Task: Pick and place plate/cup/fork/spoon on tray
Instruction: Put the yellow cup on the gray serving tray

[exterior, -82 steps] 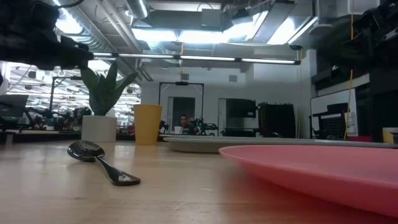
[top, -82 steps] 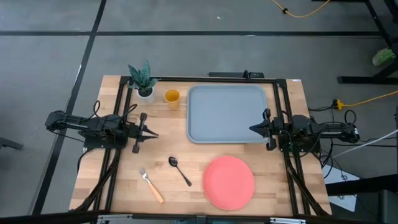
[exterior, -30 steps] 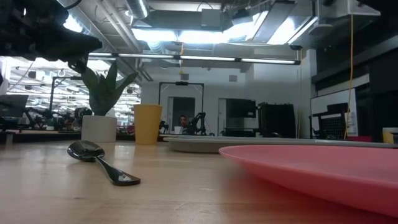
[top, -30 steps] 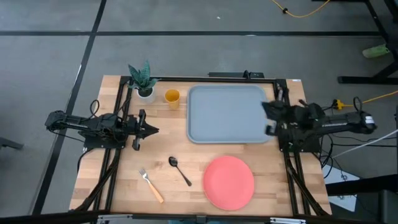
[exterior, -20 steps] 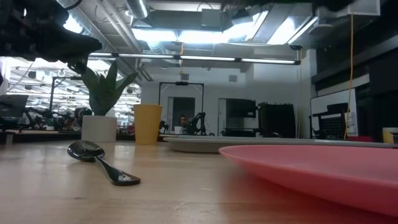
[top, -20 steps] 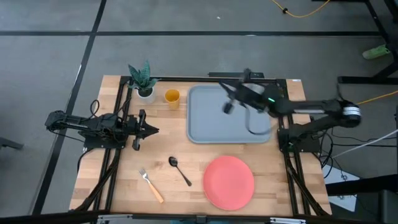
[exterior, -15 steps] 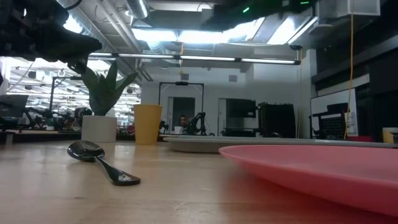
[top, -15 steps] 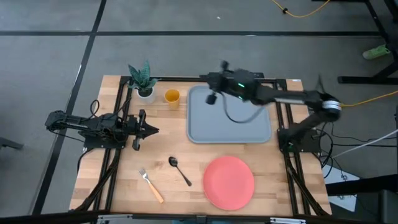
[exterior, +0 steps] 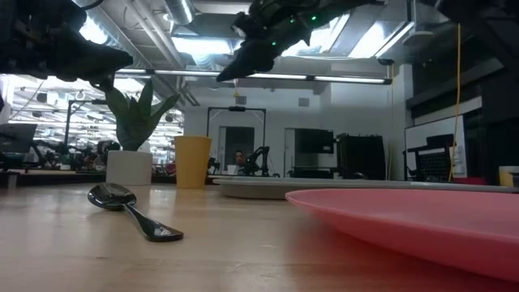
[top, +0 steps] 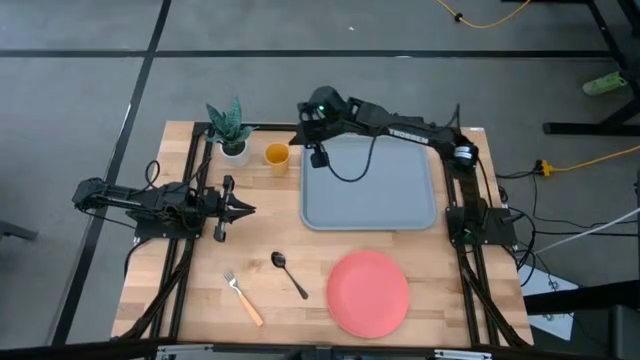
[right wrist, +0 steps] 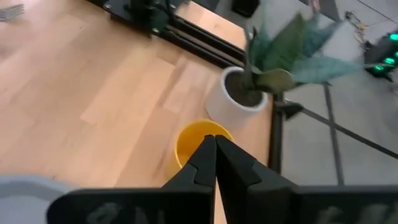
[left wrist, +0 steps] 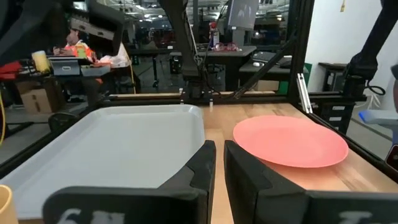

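The yellow-orange cup (top: 277,155) stands upright on the table at the far left of the grey-blue tray (top: 370,200), next to a potted plant. My right gripper (top: 297,138) is shut and empty, reaching across the tray's far left corner. It hovers high above the cup (right wrist: 193,146) and shows well above the table in the low view (exterior: 222,77). The coral-pink plate (top: 368,292), the dark spoon (top: 289,273) and the orange-handled fork (top: 243,298) lie flat on the table near the front. My left gripper (top: 247,211) waits at the table's left, shut and empty.
A small white pot with a green plant (top: 229,128) stands just left of the cup, close to my right gripper's path. Black frame rails (top: 200,180) run along the table's left, far and right sides. Bare wood lies between the tray and the spoon.
My right arm has swung from the table's right side across the tray toward the far left corner, rising as it went. It now points at the cup. The plate, cup, fork and spoon have not moved.
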Controlling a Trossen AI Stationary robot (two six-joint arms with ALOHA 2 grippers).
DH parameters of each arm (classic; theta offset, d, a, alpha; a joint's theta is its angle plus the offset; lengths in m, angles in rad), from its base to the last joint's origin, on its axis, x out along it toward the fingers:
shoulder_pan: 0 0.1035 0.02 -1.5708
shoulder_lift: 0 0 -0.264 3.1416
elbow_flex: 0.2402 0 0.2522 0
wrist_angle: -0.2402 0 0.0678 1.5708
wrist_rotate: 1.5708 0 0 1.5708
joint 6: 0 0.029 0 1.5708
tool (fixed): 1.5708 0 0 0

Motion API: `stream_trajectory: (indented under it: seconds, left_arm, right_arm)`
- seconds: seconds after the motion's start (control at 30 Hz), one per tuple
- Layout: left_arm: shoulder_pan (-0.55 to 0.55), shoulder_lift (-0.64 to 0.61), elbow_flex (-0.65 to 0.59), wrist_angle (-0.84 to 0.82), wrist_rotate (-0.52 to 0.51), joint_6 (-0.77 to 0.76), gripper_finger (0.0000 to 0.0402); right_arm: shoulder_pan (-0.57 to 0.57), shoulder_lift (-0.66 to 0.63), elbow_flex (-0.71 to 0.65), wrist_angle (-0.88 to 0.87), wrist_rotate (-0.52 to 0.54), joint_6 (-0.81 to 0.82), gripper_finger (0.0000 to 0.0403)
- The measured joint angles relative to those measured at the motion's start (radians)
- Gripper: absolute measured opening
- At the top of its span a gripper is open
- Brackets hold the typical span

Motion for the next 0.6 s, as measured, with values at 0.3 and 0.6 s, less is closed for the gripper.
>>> stream_trajectory:
  seconds: [0.3,0.6]
  left_arm:
    - [0.0,0.0,0.0,-0.002,0.0,0.0,0.0027]
    - [0.0,0.0,0.0,-0.003,0.0,0.0,0.0027]
  right_arm:
    - [0.03,0.071,0.007,0.02,0.019,0.002,0.0011]
    - [0.054,0.083,0.007,0.085,0.03,0.004,0.0064]
